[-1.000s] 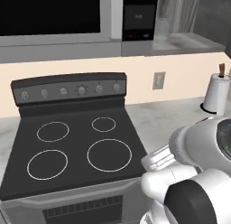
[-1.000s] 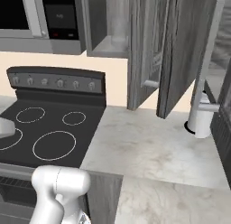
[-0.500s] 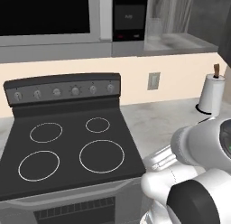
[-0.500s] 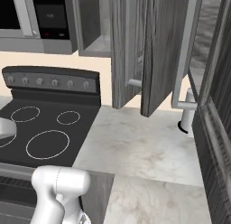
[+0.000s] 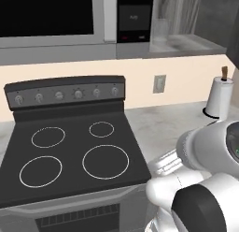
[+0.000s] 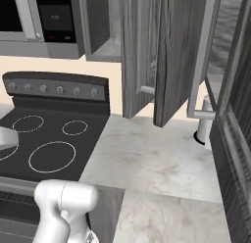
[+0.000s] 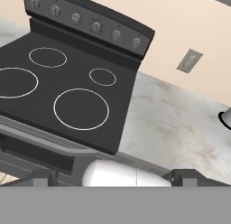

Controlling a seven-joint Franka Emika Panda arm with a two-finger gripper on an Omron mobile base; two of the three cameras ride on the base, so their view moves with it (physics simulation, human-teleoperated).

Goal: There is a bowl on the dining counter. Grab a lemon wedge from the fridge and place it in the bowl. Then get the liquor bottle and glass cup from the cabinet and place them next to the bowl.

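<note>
Both base views have slid sideways, so the base is driving: the stove (image 5: 70, 147) now sits further left in the left base view, and the open cabinet (image 6: 162, 51) fills the upper right of the right base view. The gripper (image 7: 115, 175), fingers spread wide and empty, is probably headed for the bottle and cup.

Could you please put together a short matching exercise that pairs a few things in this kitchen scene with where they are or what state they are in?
Things:
1. stove
2. paper towel roll
3. wall outlet
4. cabinet doors

Places or states:
A. standing upright on the counter, right of the stove
B. swung open above the counter
C. black top with four white burner rings
D. set in the beige backsplash

Pairs: 1-C, 2-A, 3-D, 4-B
</note>
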